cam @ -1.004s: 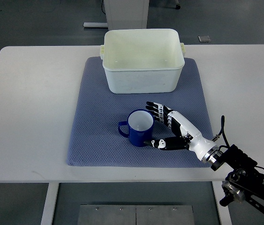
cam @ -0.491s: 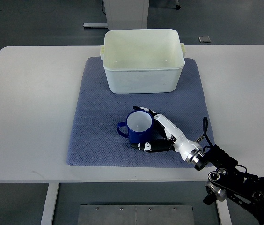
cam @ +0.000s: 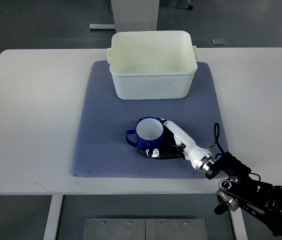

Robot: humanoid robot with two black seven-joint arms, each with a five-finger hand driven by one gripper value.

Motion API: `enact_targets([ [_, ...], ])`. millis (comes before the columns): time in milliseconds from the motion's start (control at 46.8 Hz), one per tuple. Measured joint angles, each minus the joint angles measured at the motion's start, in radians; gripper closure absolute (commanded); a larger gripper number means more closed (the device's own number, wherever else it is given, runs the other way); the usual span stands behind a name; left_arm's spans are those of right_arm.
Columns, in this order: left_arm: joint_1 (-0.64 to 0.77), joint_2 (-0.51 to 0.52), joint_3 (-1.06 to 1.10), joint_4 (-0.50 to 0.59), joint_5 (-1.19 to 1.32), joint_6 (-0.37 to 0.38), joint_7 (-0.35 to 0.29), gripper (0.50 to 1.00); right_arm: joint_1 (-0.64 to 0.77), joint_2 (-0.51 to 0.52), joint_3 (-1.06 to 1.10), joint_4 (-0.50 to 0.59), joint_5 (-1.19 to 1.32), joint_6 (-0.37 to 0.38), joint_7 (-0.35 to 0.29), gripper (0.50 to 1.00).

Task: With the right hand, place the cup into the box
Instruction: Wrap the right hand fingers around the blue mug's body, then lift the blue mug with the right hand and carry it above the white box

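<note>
- Top view: our right hand (cam: 167, 145), white with black fingers, has its fingers (cam: 153, 152) curled round the right side of the dark blue ceramic cup with the pale inside (cam: 147, 135). The thumb shows at the cup's near wall, while the other fingers are mostly hidden behind its far side. We read this as a closed grasp, though we cannot tell how firmly it bites.
- The cup stands upright on the blue-grey woven cloth mat (cam: 101, 140), with its loop handle pointing away from the fingers to the left.
- The white rectangular plastic box (cam: 152, 87) lies beyond the fingers, well apart from the cup and empty as far as we can see.
- Risk one, as we judge it: the glazed wall is smooth and the hold comes from one side, so the cup could tip or slip as we lift.
- Risk two: the box's near wall stands between us and the inside. A low carry would knock the cup against it and shove the box along the mat.
- Risk three: the handle may catch the rim on the way down.
- Our left hand is not in view.
</note>
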Motion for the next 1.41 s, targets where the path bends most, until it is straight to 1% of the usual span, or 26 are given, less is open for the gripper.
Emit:
enact_targets([
  [43, 0.000, 0.000, 0.000, 0.000, 0.000, 0.000, 0.000, 0.500, 0.000, 0.000, -0.002, 0.000, 0.000, 0.000, -0.005, 0.906],
  [85, 0.000, 0.000, 0.000, 0.000, 0.000, 0.000, 0.000, 0.500, 0.001, 0.000, -0.002, 0.000, 0.000, 0.000, -0.008, 0.979],
  [107, 0.000, 0.000, 0.000, 0.000, 0.000, 0.000, 0.000, 0.500, 0.002, 0.000, -0.003, 0.000, 0.000, 0.000, -0.009, 1.000],
  [470, 0.000, 0.000, 0.000, 0.000, 0.000, 0.000, 0.000, 0.500, 0.011, -0.004, -0.005, 0.016, 0.016, 0.008, -0.007, 1.000],
  [619, 0.000, 0.000, 0.000, 0.000, 0.000, 0.000, 0.000, 0.500, 0.013, -0.021, 0.006, 0.043, 0.030, 0.008, -0.003, 1.000],
  [811, 0.000, 0.000, 0.000, 0.000, 0.000, 0.000, 0.000, 0.500, 0.015, -0.095, 0.054, 0.114, 0.055, 0.008, -0.005, 1.000],
  [1004, 0.000, 0.000, 0.000, 0.000, 0.000, 0.000, 0.000, 0.500, 0.043, -0.193, 0.103, 0.148, 0.093, 0.012, -0.010, 1.000],
  [1260, 0.000, 0.000, 0.000, 0.000, 0.000, 0.000, 0.000, 0.500, 0.189, -0.338, 0.123, 0.153, 0.231, 0.040, -0.016, 1.000],
  [1409, 0.000, 0.000, 0.000, 0.000, 0.000, 0.000, 0.000, 0.500, 0.282, -0.386, 0.122, 0.148, 0.311, 0.067, -0.039, 1.000],
])
